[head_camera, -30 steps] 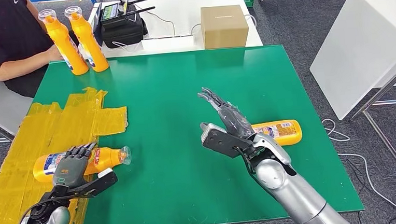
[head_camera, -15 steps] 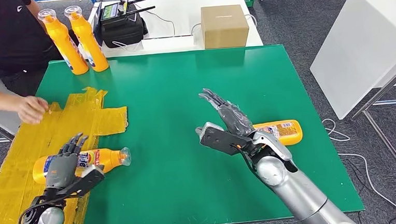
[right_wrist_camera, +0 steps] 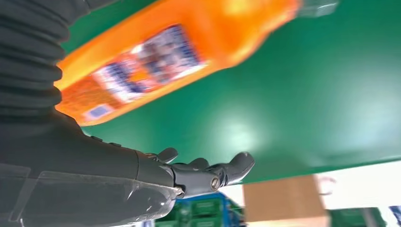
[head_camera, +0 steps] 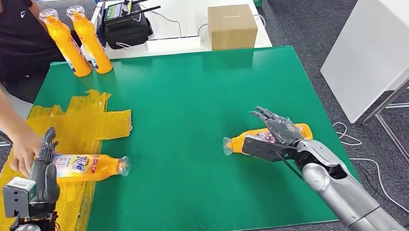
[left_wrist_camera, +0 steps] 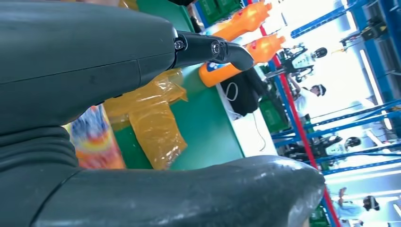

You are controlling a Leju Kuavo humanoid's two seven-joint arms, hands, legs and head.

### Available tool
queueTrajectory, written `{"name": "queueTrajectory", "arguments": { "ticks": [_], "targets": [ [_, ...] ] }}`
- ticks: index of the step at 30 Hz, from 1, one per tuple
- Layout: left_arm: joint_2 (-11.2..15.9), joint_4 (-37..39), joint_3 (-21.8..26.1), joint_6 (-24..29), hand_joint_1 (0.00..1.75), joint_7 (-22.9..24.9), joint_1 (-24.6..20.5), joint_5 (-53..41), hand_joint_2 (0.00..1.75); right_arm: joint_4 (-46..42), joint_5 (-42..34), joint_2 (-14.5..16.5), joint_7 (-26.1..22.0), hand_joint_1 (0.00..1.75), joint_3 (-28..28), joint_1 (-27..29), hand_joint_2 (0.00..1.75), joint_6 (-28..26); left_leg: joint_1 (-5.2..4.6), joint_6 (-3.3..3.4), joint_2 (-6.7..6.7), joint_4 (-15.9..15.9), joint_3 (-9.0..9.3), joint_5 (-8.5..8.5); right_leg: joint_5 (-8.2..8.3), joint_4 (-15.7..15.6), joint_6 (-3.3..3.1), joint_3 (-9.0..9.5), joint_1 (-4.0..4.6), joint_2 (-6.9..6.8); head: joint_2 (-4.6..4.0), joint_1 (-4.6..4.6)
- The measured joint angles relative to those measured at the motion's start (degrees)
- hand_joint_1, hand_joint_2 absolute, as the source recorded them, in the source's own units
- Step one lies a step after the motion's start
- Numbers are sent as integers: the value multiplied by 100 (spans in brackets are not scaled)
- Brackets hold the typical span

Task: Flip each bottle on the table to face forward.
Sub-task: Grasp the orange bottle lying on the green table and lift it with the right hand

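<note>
An orange bottle [head_camera: 90,167] lies on its side on the yellow sheet [head_camera: 74,126], cap to the right and label up. My left hand [head_camera: 44,171] stands beside its base, fingers straight and apart, holding nothing. A person's hand [head_camera: 23,151] rests at that base. A second orange bottle [head_camera: 249,141] lies at the right of the green table [head_camera: 190,95], cap to the left. My right hand [head_camera: 279,130] is spread flat over its middle without gripping it. In the right wrist view the bottle [right_wrist_camera: 156,71] lies beside my palm.
Two orange bottles [head_camera: 69,46] stand upright at the back left corner, in front of a seated person [head_camera: 4,36]. Behind the table stand a black device [head_camera: 126,25] and a cardboard box [head_camera: 231,25]. A white table [head_camera: 375,46] stands to the right.
My left hand rose by the base of the left bottle, turning upright. A person's hand reached in there. My right hand came down over the right bottle.
</note>
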Motion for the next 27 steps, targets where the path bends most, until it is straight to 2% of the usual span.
{"name": "queueTrajectory", "arguments": {
  "ticks": [6,12,27],
  "targets": [
    [-121,-230,30,-29,0,4,58,49,0,56,216,-280,83,0,-150,51,175,251,5,-1,-1,0,3,1,0,2,0,2,2,-1,0,0],
    [-166,-255,32,-28,0,5,54,139,0,225,444,-396,98,0,-164,34,175,432,6,-1,1,0,3,1,1,3,0,2,3,0,0,-1],
    [-232,-304,25,-44,0,134,-147,192,0,631,639,-226,273,0,24,-331,175,648,6,-1,0,0,2,2,1,3,0,3,3,-1,0,-1]
  ]
}}
